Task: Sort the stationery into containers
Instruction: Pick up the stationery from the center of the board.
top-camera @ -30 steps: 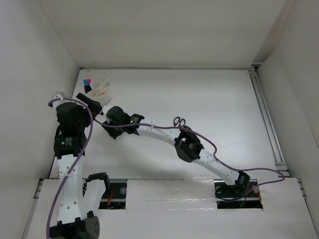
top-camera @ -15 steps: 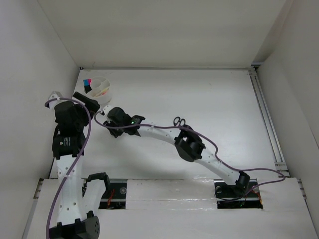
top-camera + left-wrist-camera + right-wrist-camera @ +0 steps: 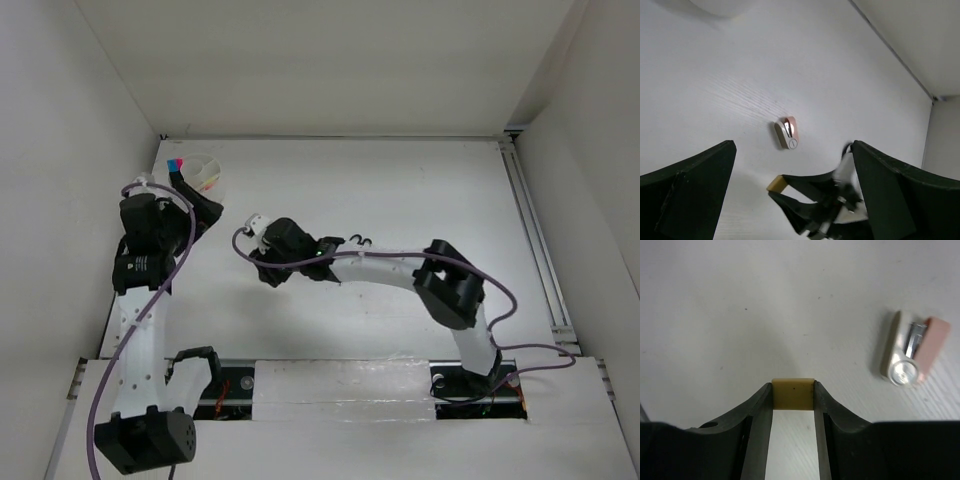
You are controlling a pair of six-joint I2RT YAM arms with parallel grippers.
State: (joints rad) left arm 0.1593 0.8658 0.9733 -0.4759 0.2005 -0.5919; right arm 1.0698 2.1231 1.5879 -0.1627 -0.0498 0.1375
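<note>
A tan eraser [image 3: 793,394] sits pinched between the fingertips of my right gripper [image 3: 793,390], just above the table. A small white-pink piece [image 3: 912,357] lies on the table to its right. In the left wrist view my left gripper [image 3: 792,156] stands wide open with nothing in it, above the same piece [image 3: 787,132] and the right gripper [image 3: 777,186] holding the eraser [image 3: 775,183]. The round white cup [image 3: 216,166] stands at the far left with blue- and pink-capped markers [image 3: 177,167] in it. The black scissors [image 3: 358,240] peek out behind the right arm.
From above, my left gripper [image 3: 203,214] hangs just near of the cup, and my right gripper [image 3: 264,265] is to its right. White walls close in the table on the left, back and right. A metal rail [image 3: 535,240] runs along the right edge.
My right gripper has shut on the eraser and drawn back to the right, away from the cup; its elbow swung right. The left arm has shifted slightly toward the cup.
</note>
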